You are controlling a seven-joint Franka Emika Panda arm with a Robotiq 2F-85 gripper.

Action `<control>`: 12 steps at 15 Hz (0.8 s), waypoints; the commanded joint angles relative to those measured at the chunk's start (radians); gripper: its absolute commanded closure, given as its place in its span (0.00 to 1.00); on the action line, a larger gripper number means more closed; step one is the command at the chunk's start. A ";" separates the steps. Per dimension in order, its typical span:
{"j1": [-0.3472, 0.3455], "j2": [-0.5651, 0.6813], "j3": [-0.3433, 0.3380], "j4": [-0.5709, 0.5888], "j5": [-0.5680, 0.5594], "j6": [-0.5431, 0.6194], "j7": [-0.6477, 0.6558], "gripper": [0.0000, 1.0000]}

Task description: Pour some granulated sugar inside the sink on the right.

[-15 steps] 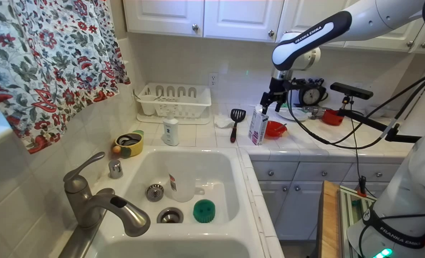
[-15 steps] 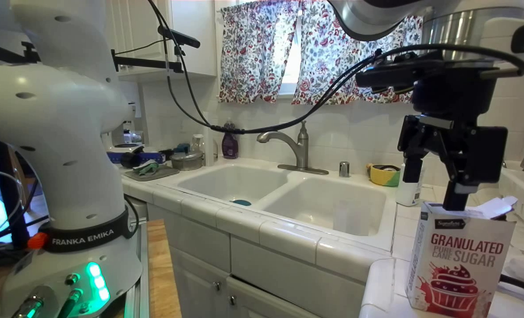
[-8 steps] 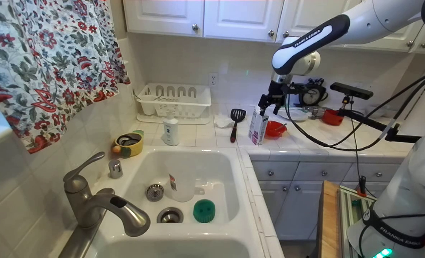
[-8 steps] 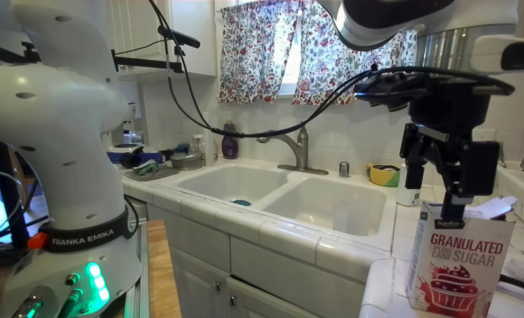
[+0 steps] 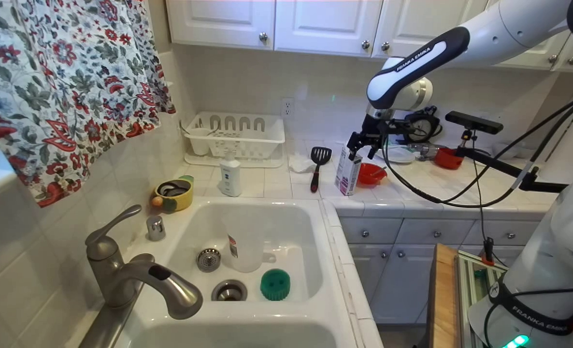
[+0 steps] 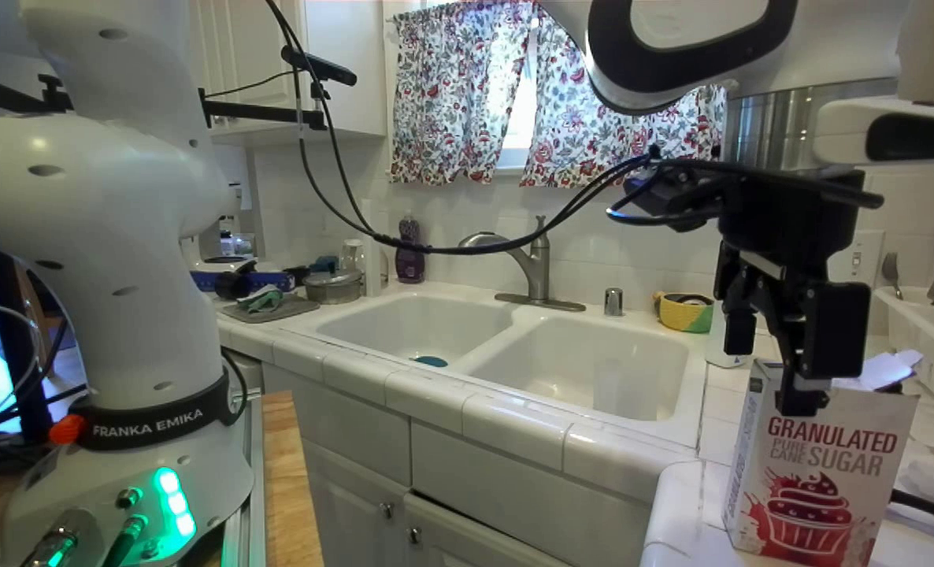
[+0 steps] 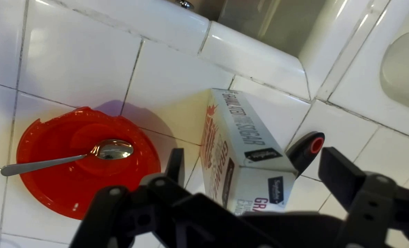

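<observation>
The sugar box [image 6: 821, 472] stands upright on the surface [image 5: 279, 183], right of the sink [image 6: 557, 350] in both exterior views. The hand [image 7: 255, 165] — spread wide, gripping nothing — hangs at the box's top. The step seems the grasp; next, straddle the box squarely and close.
</observation>
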 commanded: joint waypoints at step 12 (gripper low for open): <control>0.010 0.033 0.042 -0.054 0.105 0.203 0.013 0.00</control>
